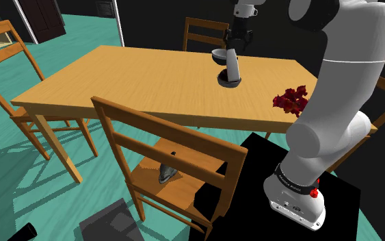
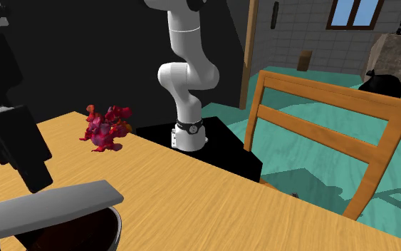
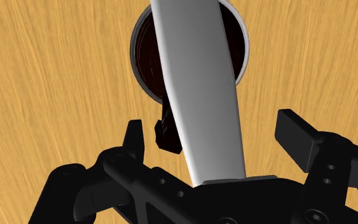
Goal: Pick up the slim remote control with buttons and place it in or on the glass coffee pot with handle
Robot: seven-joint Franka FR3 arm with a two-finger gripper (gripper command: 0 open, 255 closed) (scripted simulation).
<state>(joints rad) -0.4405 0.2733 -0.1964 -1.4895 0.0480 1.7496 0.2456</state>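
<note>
With the jaws spread clear of the remote (image 3: 199,95), which rests tilted on the mouth of the pot (image 3: 139,57) toward the table's (image 1: 115,82) far edge, treat placement as nearly complete: next, lift the gripper (image 3: 215,130) straight up without brushing the remote.

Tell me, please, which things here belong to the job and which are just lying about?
Job: grey remote, dark coffee pot beneath its far end, open gripper.
Lying about: red cluster on the table, near wooden chair, small grey object on its seat.
</note>
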